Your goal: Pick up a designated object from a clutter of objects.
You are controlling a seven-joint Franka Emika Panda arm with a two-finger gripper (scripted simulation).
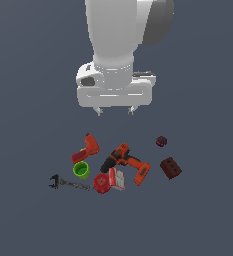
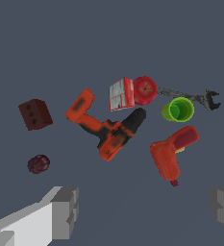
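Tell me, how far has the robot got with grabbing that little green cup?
Barely begun. Done: nothing visible yet; the green cup sits on the surface among the clutter, between the red-orange tool and the black wrench. In hand: the gripper hangs open and empty above the pile, off to one side of the cup rather than over it. Left: line up over the cup, descend, close on it and lift.

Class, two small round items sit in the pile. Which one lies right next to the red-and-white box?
The red round item touches the red-and-white box. The green cup stands apart from the box, between the red-orange tool and the black wrench.
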